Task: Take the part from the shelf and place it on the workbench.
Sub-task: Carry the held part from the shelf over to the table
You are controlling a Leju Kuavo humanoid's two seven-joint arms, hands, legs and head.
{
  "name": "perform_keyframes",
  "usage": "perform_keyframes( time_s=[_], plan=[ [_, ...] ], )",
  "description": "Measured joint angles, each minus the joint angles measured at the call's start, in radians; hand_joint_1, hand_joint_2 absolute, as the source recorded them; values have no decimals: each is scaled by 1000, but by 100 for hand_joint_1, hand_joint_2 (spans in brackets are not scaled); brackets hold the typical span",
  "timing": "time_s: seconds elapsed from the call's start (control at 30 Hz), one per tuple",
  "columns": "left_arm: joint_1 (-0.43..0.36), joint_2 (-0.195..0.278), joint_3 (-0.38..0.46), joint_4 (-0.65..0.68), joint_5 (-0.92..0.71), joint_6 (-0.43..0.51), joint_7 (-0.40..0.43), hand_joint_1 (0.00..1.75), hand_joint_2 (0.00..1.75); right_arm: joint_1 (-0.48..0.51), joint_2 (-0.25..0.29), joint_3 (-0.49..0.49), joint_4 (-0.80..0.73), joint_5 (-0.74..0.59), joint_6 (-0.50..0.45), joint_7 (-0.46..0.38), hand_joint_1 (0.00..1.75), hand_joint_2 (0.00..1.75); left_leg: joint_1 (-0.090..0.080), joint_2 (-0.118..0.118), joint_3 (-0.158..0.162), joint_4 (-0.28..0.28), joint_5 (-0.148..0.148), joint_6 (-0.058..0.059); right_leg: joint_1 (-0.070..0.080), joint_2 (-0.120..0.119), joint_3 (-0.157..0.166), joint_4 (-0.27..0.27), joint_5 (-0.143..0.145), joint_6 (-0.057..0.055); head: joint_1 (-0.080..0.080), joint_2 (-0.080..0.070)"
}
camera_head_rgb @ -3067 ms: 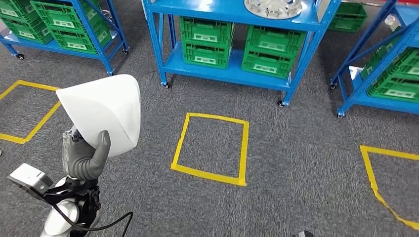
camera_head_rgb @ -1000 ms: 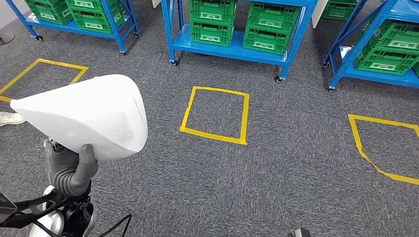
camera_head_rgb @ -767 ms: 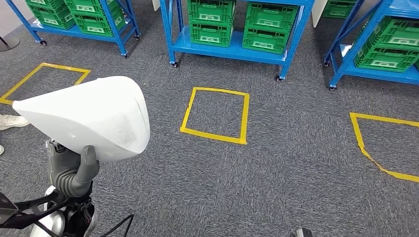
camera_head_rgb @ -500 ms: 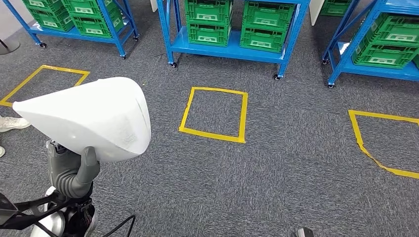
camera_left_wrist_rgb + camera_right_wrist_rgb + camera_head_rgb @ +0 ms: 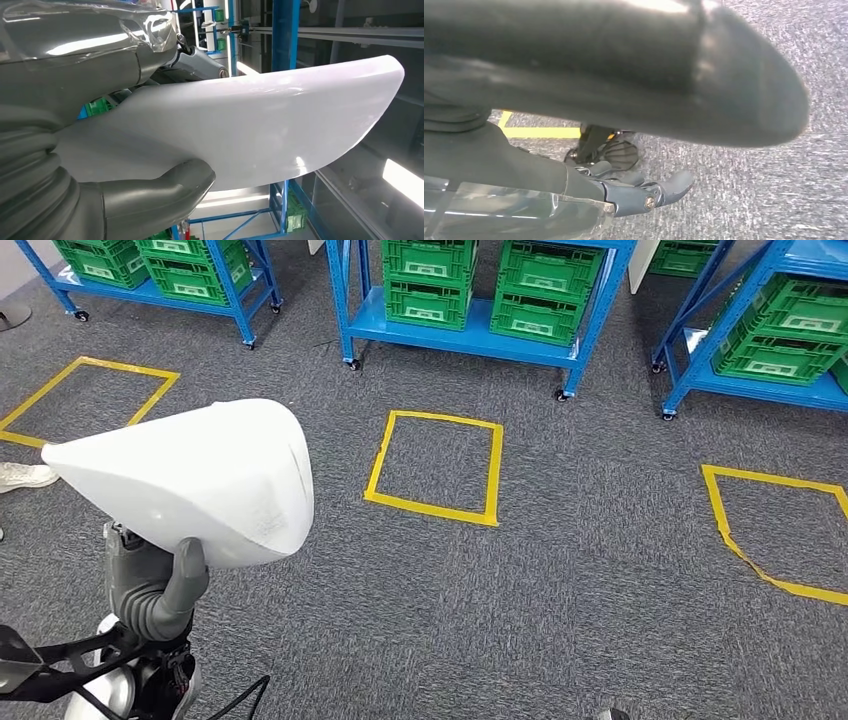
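Observation:
My left hand [image 5: 150,585] holds the white curved shell part [image 5: 200,480] up at the lower left of the head view, its thumb pressed against the part's underside. In the left wrist view the part [image 5: 260,125] stretches away from the hand, with the grey thumb [image 5: 150,200] under it. My right hand [image 5: 639,192] hangs beside my body above the grey carpet, its fingers loosely apart and holding nothing.
Blue wheeled shelves [image 5: 470,340] with green crates [image 5: 428,285] stand along the far side. More shelves stand at the far left [image 5: 150,295] and right [image 5: 770,350]. Yellow tape squares [image 5: 435,468] mark the carpet. A person's shoe [image 5: 25,476] lies at the left edge.
The whole view has shifted: the shelves now stand farther off and higher in the picture. The part stays in my left hand, now lying flatter and wider than three seconds ago.

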Motion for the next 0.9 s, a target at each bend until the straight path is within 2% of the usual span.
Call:
perform_keyframes(
  time_s=[0.07, 0.1, 0.13, 0.17, 0.2, 0.27, 0.3, 0.33, 0.4, 0.43, 0.47, 0.5, 0.53, 0.6, 0.63, 0.67, 0.73, 0.8, 0.83, 0.9],
  plan=[
    [0, 0, -2, 0, 0, 0, 0, 168, 175, 2, -1, 0, 0, -1, 0, -1, 0, 0, 0, -1, -1, 8, -2, -4, -6, 0, 71, -136, 49, 16, 0, 0],
    [0, 0, -2, 0, 0, 0, 0, 168, 175, 1, -2, 0, 0, -1, 0, -2, 0, 0, -2, -2, -4, 13, -4, -8, -6, 0, 105, -202, 70, 17, 0, 0],
    [0, 0, -3, 0, 0, 0, 0, 168, 175, 1, -2, 0, 0, -1, 0, -4, 0, 0, -4, -3, -6, 18, -6, -13, -6, 1, 128, -247, 83, 13, 0, 0],
    [0, -1, -4, 0, 0, 0, 1, 168, 175, 1, -2, 0, 0, -1, 1, -5, 0, 0, -5, -4, -9, 21, -7, -19, -4, 1, 136, -266, 88, 6, -1, 0],
    [1, -1, -5, 0, 0, -1, 1, 168, 175, 2, -2, 1, 0, -1, 1, -6, 0, 0, -6, -5, -10, 21, -6, -25, -1, 2, 135, -265, 90, -2, -1, 0],
    [2, -1, -6, 0, -1, -1, 1, 168, 175, 3, -2, 2, 0, -1, 2, -7, 0, 0, -1, -5, -15, 27, -9, -36, -3, 1, 135, -267, 95, -15, -2, 0],
    [2, 0, -6, -1, -1, -1, 1, 168, 175, 3, -2, 3, 0, -1, 3, -8, 0, 0, 1, -5, -24, 47, -24, -42, -6, 0, 136, -268, 97, -21, -3, 0],
    [3, 0, -6, -2, -1, -1, 1, 168, 175, 3, -2, 4, 0, -1, 5, -8, 0, 0, 3, -5, -41, 86, -49, -47, -8, -2, 137, -269, 99, -25, -5, 0],
    [5, 0, -5, -3, -3, 0, 2, 168, 175, 4, -3, 5, 0, -1, 8, -9, 0, 0, 7, -4, -98, 216, -117, -56, -7, -5, 136, -269, 101, -29, -8, 0],
    [8, 0, -5, -3, -5, 1, 3, 168, 175, 4, -3, 6, 0, -1, 9, -9, 0, 0, 9, -4, -125, 278, -140, -59, -6, -7, 134, -268, 102, -30, -8, 0],
    [10, 0, -5, -3, -7, 2, 5, 168, 175, 5, -3, 6, 0, -1, 10, -9, 0, 0, 10, -4, -141, 312, -147, -60, -5, -9, 134, -268, 102, -31, -8, 0],
    [12, 0, -5, -3, -8, 4, 6, 168, 175, 5, -3, 7, 0, -1, 11, -9, 0, 0, 10, -4, -137, 306, -134, -59, -4, -11, 134, -268, 102, -31, -8, 0],
    [13, 0, -5, -4, -9, 6, 7, 168, 175, 5, -3, 8, 0, -1, 11, -9, 0, 0, 10, -3, -114, 260, -105, -56, -4, -13, 134, -268, 102, -31, -8, 0],
    [12, 0, -5, -7, -10, 9, 8, 168, 175, 4, -2, 13, 0, -1, 11, -9, 0, 0, 6, 11, -40, 114, -46, -45, -1, -18, 136, -268, 102, -29, -8, 0],
    [10, 0, -5, -8, -10, 10, 9, 168, 175, 4, -2, 15, 0, -1, 11, -9, 0, 0, 2, 18, -15, 61, -31, -40, 1, -20, 135, -268, 102, -27, -7, 0],
    [9, 0, -5, -10, -10, 10, 9, 168, 175, 4, -1, 17, 0, -1, 11, -9, 0, 0, -2, 23, -2, 32, -27, -35, 3, -23, 133, -268, 102, -24, -7, 0],
    [7, 0, -6, -11, -11, 11, 11, 168, 175, 5, -1, 20, -1, -1, 11, -9, 0, 0, -7, 16, -4, 23, -26, -26, 5, -32, 132, -270, 103, -13, -7, 0],
    [4, -1, -6, -14, -11, 12, 13, 168, 175, 5, -1, 22, -3, -3, 11, -9, 0, 0, -2, 6, 0, 12, -16, -14, 3, -32, 123, -255, 93, -7, -6, 0],
    [0, -2, -7, -15, -11, 13, 14, 168, 175, 5, 0, 22, -4, -4, 11, -9, 0, 0, 0, 1, 3, 5, -10, -8, 3, -27, 108, -223, 75, -7, -5, 0],
    [-4, -5, -9, -16, -11, 13, 16, 168, 175, 7, -1, 23, -5, -8, 11, -9, 0, 0, 1, -11, 2, 1, -2, 0, 1, -12, 49, -97, 16, -14, -3, 0]
  ],
)
